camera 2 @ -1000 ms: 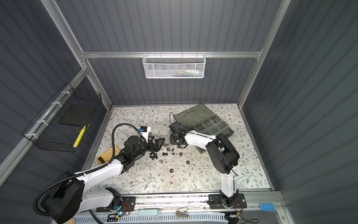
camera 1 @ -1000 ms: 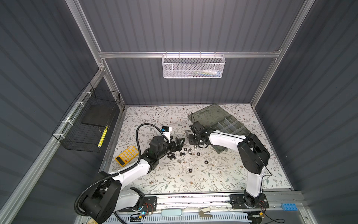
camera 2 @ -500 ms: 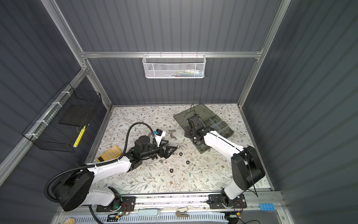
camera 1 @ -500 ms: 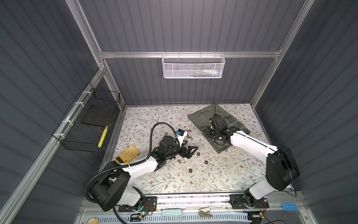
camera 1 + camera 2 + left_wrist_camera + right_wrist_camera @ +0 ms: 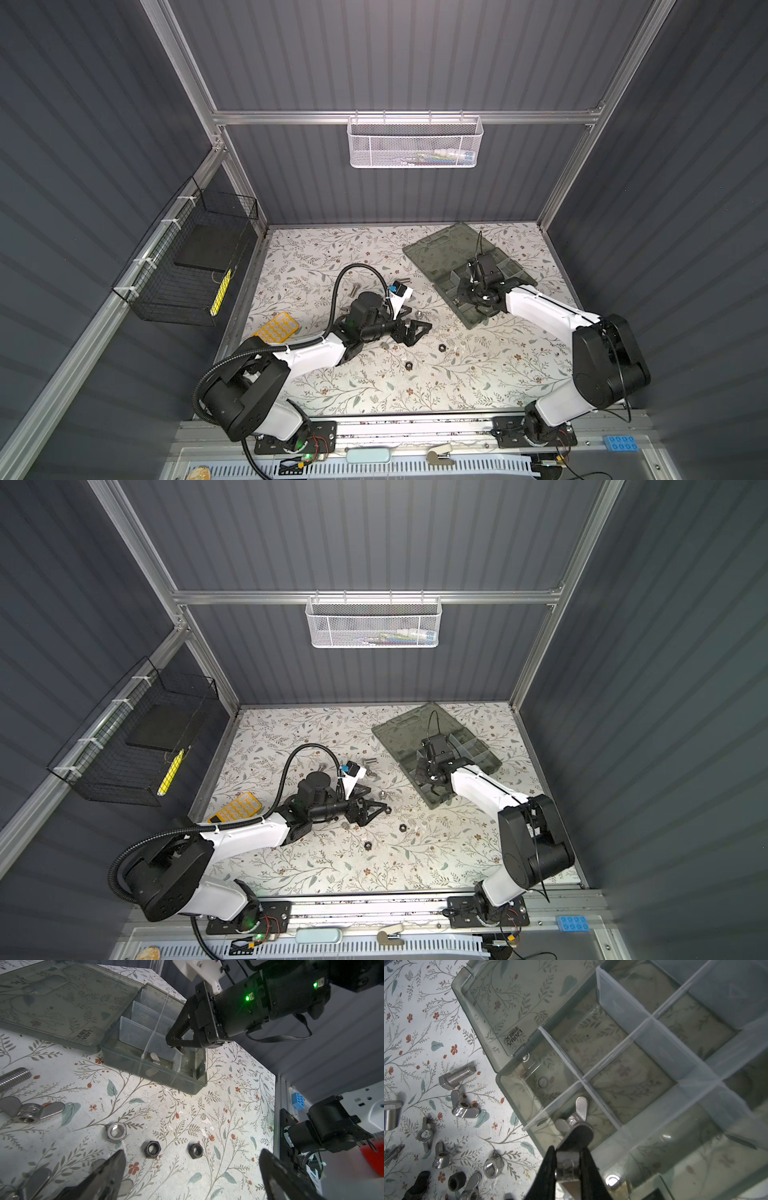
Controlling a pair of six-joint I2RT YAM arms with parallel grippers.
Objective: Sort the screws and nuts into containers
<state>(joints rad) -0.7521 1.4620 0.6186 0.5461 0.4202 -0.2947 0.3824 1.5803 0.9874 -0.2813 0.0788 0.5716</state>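
Above the case [image 5: 440, 253], right gripper [image 5: 568, 1148] clamps a wing nut [image 5: 566, 1169]; left gripper [image 5: 192, 1153] stands apart.

Right gripper [image 5: 566, 1140] crowds the case's [image 5: 153, 1076] corner compartment (dividers [image 5: 612, 991] hem it in). Bare mat [image 5: 187, 1105] between case and loose nuts [image 5: 151, 1149] leaves passage for a gripper.

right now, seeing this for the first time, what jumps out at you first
The right gripper stands out: shut on a silver wing nut, it hangs at a compartment at the near end of the open plastic box, back right on the flowery table. Nearer the middle, the left gripper gapes wide by two loose black nuts.
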